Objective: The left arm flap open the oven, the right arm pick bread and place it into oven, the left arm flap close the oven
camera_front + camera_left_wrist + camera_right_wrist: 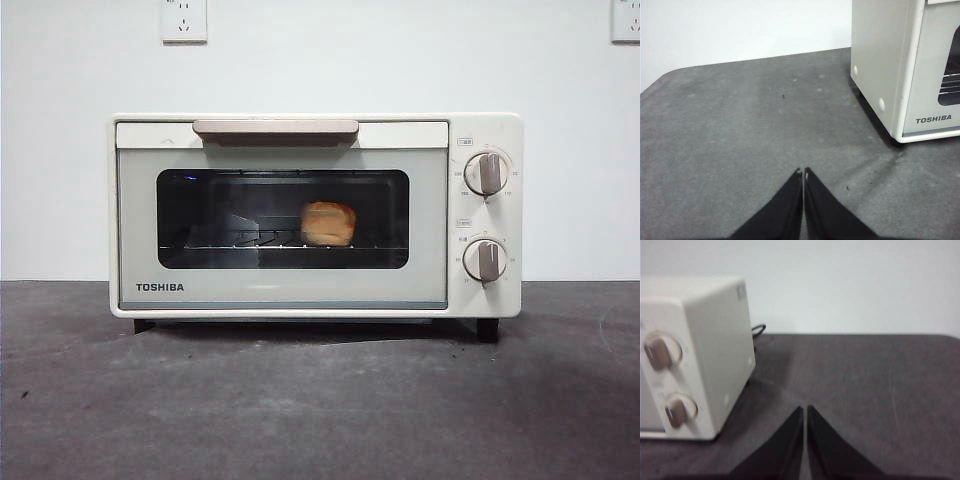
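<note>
The cream-white oven [283,290] stands in the middle of the dark table with its glass door closed and its beige handle [275,128] at the top. Through the window the golden bread [328,223] rests on the wire rack inside. My left gripper [803,172] is shut and empty over bare table, off the oven's [887,65] left side. My right gripper [805,409] is shut and empty too, off the oven's [715,350] knob side. Neither arm shows in the front view.
Two round knobs [487,173] sit on the oven's right panel. A black cable [758,330] runs behind the oven. Wall sockets [184,20] hang on the white wall. Grey table [320,410] stretches in front of the oven.
</note>
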Available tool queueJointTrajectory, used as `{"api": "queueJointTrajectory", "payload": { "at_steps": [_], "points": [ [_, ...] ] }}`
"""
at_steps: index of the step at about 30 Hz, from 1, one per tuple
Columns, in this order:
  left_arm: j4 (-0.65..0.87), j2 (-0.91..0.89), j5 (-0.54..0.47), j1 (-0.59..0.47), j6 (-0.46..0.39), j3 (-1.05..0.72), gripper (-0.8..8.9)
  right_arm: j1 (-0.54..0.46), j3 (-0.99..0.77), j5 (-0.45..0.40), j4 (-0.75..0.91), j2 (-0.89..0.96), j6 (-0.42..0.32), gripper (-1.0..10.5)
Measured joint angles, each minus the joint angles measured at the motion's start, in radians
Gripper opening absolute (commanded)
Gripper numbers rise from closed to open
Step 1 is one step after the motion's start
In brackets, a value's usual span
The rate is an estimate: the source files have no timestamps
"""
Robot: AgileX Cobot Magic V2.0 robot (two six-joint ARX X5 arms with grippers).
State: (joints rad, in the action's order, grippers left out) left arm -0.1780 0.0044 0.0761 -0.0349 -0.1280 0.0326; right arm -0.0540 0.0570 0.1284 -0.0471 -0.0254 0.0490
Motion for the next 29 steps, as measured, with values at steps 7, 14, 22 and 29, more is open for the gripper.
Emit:
{"api": "queueJointTrajectory", "payload": {
  "at_steps": [7,14,22,29],
  "points": [
    [0.000,0.000,0.000,0.000,0.000,0.000,0.16,0.000,-0.041,0.000,-0.065,0.019,0.010,0.1],
    [0.000,0.000,0.000,0.000,0.000,0.000,0.16,0.000,-0.040,-0.002,-0.119,0.019,0.011,0.1],
    [0.000,0.000,0.000,0.000,0.000,0.000,0.16,0.000,-0.041,-0.002,-0.113,0.019,0.011,0.1],
    [0.000,0.000,0.000,0.000,0.000,0.000,0.16,0.000,-0.041,-0.002,-0.113,0.019,0.011,0.1]
  ]
}}
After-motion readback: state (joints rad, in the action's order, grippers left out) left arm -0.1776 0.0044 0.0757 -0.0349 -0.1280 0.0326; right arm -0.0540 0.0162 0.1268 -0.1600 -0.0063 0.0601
